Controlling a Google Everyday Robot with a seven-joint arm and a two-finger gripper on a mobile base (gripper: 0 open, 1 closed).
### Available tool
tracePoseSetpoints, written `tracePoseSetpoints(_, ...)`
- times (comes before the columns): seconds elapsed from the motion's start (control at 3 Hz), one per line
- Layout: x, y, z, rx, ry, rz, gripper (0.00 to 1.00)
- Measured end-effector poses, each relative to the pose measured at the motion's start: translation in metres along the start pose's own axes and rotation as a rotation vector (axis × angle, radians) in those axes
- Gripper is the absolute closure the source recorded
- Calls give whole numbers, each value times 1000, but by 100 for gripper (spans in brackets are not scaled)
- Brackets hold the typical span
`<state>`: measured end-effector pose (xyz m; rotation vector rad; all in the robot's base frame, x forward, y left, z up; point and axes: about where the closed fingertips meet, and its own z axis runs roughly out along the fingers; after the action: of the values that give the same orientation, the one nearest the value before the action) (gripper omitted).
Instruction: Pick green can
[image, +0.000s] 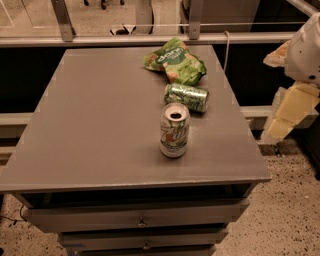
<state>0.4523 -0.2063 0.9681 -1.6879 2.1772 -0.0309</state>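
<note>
The green can (186, 96) lies on its side on the grey table (100, 115), right of centre, shiny green with pale markings. It lies just in front of a crinkled green snack bag (175, 61) and just behind an upright white can (174, 130) with a green-red logo and an open top. My gripper (289, 111) is off the table's right edge, level with the green can and well to its right, hanging pale yellow below a white arm segment (305, 47). It holds nothing that I can see.
The table has drawers (135, 220) below its front edge. A metal rail and posts (150, 37) run behind the table. A thin cable (226, 47) hangs at the back right corner. Speckled floor (285, 220) lies to the right.
</note>
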Motion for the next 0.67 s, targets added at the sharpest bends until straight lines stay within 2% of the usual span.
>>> tracePoseSetpoints(0.67, -41, -35, 79, -8, -189, 31, 0)
